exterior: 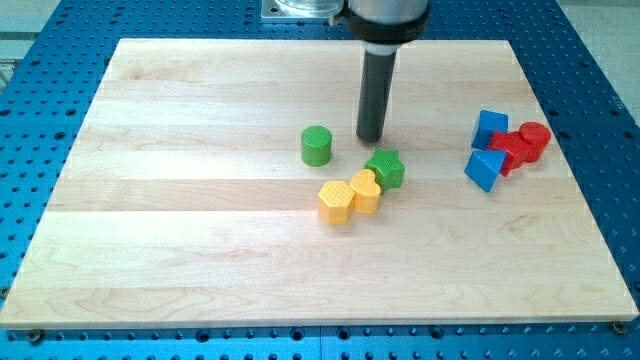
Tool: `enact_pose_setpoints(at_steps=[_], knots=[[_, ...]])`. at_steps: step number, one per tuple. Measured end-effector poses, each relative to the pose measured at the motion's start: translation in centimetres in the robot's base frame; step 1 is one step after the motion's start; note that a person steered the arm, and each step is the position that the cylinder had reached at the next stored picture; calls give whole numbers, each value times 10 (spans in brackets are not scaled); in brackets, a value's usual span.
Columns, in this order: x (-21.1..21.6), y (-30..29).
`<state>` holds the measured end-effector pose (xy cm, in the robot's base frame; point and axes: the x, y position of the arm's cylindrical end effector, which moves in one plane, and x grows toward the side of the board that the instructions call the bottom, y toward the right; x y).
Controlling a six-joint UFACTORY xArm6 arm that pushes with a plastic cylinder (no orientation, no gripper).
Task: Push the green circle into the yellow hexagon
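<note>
The green circle [316, 146] stands near the middle of the table [180, 240], apart from the yellow hexagon [335, 203], which lies toward the view's bottom right of it and touches a yellow heart [365, 191]. A green star [386, 168] sits just beside the heart. My tip [370, 137], a bare rod with no fingers to part or close, is in motion, to the view's right of the circle, just above the star; blue and red blocks [505, 148] cluster well apart at the view's right.

No readable text anywhere; no labels, brands, numbers or signs on the board [200, 250]; none on the blocks; none on the rod [376, 95]; none on the blue perforated table [40, 120] around it.
</note>
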<state>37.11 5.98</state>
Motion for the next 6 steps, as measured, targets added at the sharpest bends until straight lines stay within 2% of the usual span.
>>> enact_pose_setpoints(at_steps=[1, 2, 3, 4, 5, 6], knots=[[2, -69], [44, -74], [88, -61], [89, -51], [48, -13], [68, 49]])
